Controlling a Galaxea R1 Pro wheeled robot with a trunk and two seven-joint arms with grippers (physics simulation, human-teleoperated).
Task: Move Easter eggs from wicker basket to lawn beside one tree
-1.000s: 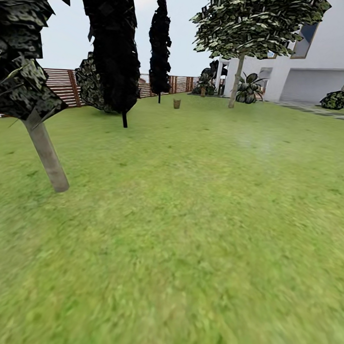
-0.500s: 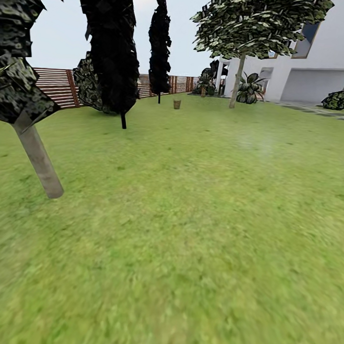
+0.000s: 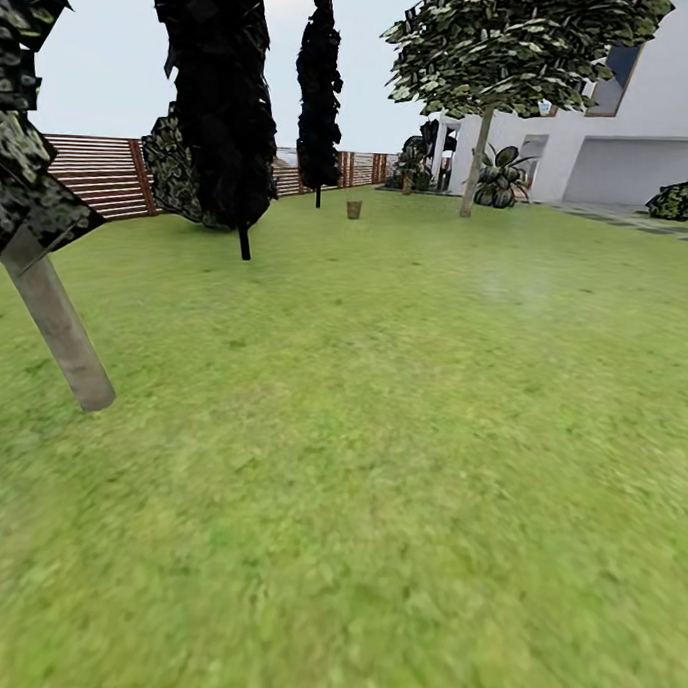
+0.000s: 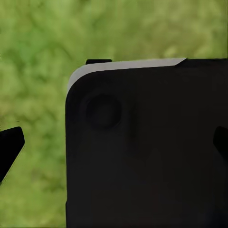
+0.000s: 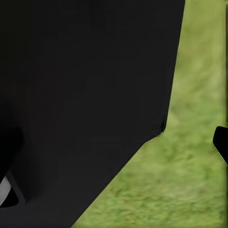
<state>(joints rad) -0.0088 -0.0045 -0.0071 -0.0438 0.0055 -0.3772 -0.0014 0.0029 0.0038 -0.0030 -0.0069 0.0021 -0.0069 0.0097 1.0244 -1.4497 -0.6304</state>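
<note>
Evidently the robot is in transit across the lawn [image 3: 399, 467]; the eggs are out of sight and the basket is far ahead, nowhere near either gripper, whose grip I cannot tell. Next, reach the basket; a grey-trunked tree [image 3: 54, 326] stands nearby.

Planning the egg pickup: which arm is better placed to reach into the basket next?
Neither yet. What looks like the basket sits far across the lawn, nearly dead ahead, favouring no side; the robot must drive closer first.
</note>
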